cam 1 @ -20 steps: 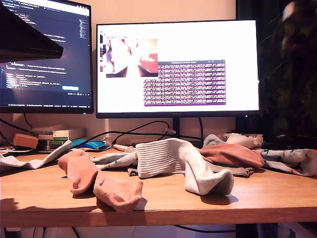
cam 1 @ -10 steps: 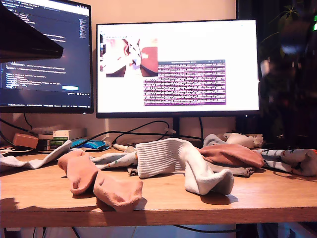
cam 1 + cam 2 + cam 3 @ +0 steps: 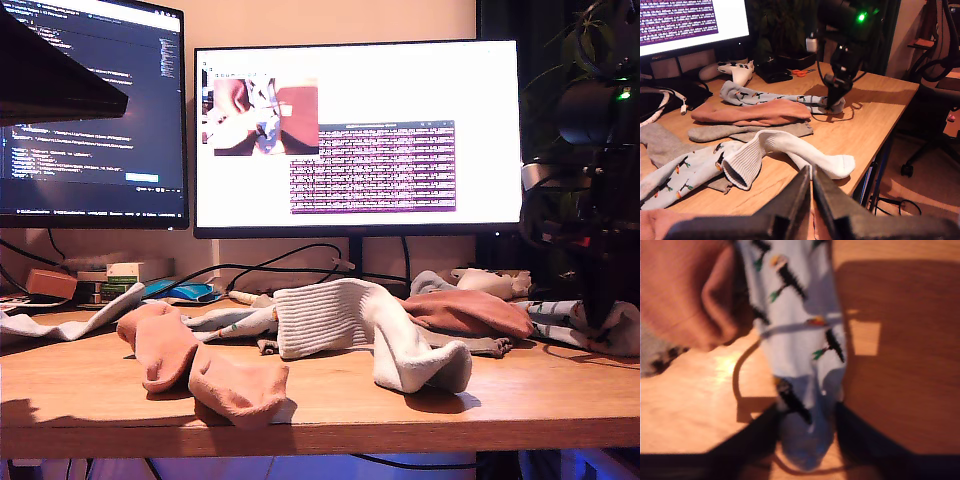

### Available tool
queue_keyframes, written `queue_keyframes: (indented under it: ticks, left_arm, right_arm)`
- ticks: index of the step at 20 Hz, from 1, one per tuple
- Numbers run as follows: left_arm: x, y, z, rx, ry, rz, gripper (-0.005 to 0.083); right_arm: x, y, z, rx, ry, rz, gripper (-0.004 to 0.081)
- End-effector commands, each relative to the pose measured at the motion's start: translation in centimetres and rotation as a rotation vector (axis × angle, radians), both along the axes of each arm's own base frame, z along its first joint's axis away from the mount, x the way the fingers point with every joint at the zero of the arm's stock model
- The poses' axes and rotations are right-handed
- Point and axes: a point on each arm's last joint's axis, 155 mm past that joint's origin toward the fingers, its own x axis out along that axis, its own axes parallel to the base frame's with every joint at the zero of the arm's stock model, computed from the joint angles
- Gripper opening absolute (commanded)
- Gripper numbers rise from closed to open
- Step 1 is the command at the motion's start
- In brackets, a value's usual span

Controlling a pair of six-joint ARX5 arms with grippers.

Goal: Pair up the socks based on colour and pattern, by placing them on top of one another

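Exterior view: my second gripper (image 3: 600,315) has its tip down at the toe end of a pale blue printed sock (image 3: 585,322) at this view's right, on the desk (image 3: 330,400). A salmon sock (image 3: 470,312) lies just beside that sock, and a white ribbed sock (image 3: 350,320) sprawls across the middle. Another salmon sock (image 3: 200,365) lies well away at this view's left, with a second printed sock (image 3: 235,322) partly under the white one.

First wrist view: my first gripper (image 3: 811,197) has its jaws pressed together with nothing between them, hovering near the white ribbed sock (image 3: 785,152). Far ahead of these jaws, my second gripper (image 3: 834,100) stands on the tip of the printed sock (image 3: 775,97). The second printed sock (image 3: 682,175) lies close beside my jaws.

Second wrist view: the printed sock (image 3: 800,355) runs straight into my second gripper (image 3: 805,440), its toe between the two jaws; whether they are already squeezing the cloth I cannot tell. The salmon sock (image 3: 687,295) lies just off to one side.

To do this pickup well, I judge the jaws should pinch only the printed toe, deep enough that limp cloth won't slip, and stay clear of the salmon sock. Then lift high before carrying it over to its match.
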Motion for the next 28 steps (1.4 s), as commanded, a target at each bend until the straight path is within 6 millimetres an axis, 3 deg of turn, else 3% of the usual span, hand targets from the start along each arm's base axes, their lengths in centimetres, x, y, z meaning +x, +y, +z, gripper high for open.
queue_keyframes:
  ticks: [1, 12, 17, 18, 24, 28]
  left_arm:
    - [0.0, -0.2, 0.4, -0.004, -0.014, -0.007, -0.0019]
    - [0.0, -0.1, 0.4, 0.011, -0.035, -0.011, -0.0019]
    - [0.0, -0.1, 0.3, 0.012, -0.032, -0.011, -0.0019]
    - [0.0, -0.1, 0.3, 0.012, -0.033, -0.011, -0.0019]
    - [0.0, -0.1, 0.3, 0.012, -0.033, -0.011, -0.0019]
    - [0.0, -0.1, 0.3, 0.012, -0.033, -0.011, -0.0019]
  right_arm:
    - [-0.5, 0.6, -0.2, 0.009, 0.028, -0.02, -0.0013]
    - [-9.4, 0.0, -0.8, -0.026, 0.386, -0.13, -0.0013]
    - [-12.1, 2.2, -0.3, 0.054, 0.503, -0.134, -0.0011]
    - [-12.2, 2.4, -0.3, 0.053, 0.503, -0.122, 0.0014]
    - [-12.5, 2.6, -0.2, 0.033, 0.508, -0.102, 0.0364]
    - [-12.5, 1.4, -0.1, -0.031, 0.498, -0.104, 0.0415]
